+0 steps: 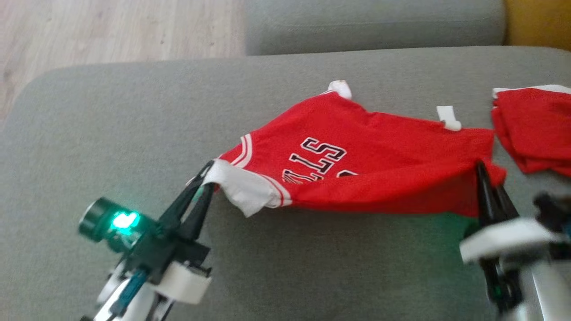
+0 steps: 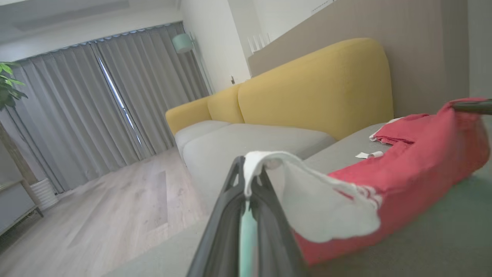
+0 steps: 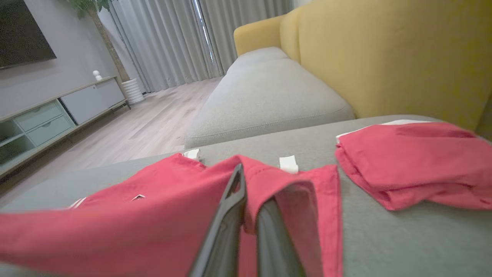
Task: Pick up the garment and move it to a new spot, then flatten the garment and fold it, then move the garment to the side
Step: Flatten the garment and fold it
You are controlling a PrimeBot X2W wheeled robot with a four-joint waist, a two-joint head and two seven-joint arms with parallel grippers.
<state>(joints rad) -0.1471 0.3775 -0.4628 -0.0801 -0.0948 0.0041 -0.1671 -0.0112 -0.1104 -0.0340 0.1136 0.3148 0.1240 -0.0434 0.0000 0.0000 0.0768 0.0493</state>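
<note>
The red jersey [image 1: 379, 160] lies stretched across the middle of the grey cushion [image 1: 111, 125], its near edge apparently raised off it. The left gripper [image 1: 207, 174] is clenched on the white sleeve trim, and the right gripper [image 1: 483, 169] is clenched on the opposite red corner. A folded red garment [image 1: 535, 129] sits at the cushion's right end.

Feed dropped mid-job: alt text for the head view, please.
A red jersey lies stretched on a grey sofa cushion, its near edge pinched by both grippers: the left gripper on white trim, the right gripper on a red corner. Another red garment lies folded at the right.
</note>
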